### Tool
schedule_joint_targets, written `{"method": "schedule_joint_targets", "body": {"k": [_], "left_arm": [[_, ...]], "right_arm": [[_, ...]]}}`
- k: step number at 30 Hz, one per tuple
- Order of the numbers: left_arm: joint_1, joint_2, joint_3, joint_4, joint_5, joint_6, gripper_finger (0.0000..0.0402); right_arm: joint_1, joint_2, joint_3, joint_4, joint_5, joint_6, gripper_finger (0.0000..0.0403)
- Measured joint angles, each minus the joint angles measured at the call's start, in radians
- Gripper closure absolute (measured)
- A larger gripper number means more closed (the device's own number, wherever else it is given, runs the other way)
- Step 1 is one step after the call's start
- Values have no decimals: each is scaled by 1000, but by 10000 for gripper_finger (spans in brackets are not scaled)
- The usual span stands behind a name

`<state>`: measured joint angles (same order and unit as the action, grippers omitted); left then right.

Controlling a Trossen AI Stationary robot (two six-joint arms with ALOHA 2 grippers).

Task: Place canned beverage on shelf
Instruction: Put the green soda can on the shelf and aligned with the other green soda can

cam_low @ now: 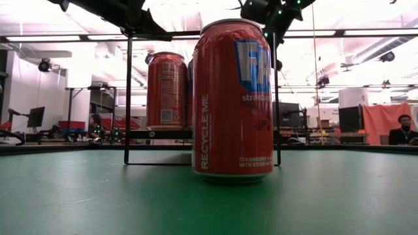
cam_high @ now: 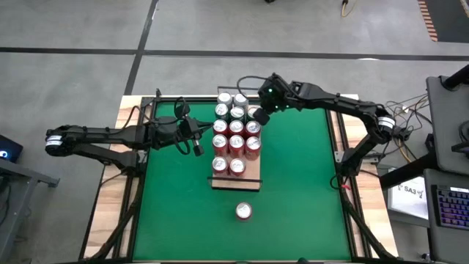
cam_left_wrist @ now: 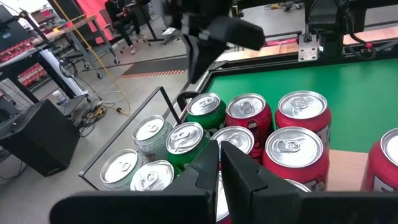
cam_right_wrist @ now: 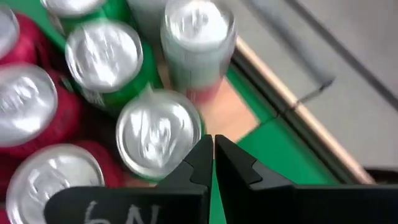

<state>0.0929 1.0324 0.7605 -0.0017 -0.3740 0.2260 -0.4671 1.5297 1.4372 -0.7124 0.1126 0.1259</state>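
High view: shelf [cam_high: 236, 180] sits mid-counter, packed with cans; one lone red can [cam_high: 243, 212] stands on the green mat [cam_high: 308, 183] just near of it. Left gripper [cam_high: 196, 145] clenched, empty, beside the shelf's left edge. Right gripper [cam_high: 258, 115] clenched, empty, over the far right corner. Low view: lone can fills the front, shelf behind. Wrist views: both grippers closed above can tops. Step looks like between placements; the right gripper is moving by the cans at the shelf's far right.
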Motion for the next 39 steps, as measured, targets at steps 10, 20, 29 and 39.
{"method": "schedule_joint_targets", "body": {"k": [10, 20, 29, 39], "left_arm": [[0, 0, 0, -1, 0, 0, 401], [0, 0, 0, -11, 0, 0, 401], [0, 0, 0, -17, 0, 0, 401], [0, 0, 0, -25, 0, 0, 401]], "right_arm": [[0, 32, 11, 126, -130, -69, 394], [0, 71, 11, 128, -139, -75, 394], [0, 78, 9, 172, -139, -78, 394], [-2, 110, 7, 173, -136, -84, 394]]}}
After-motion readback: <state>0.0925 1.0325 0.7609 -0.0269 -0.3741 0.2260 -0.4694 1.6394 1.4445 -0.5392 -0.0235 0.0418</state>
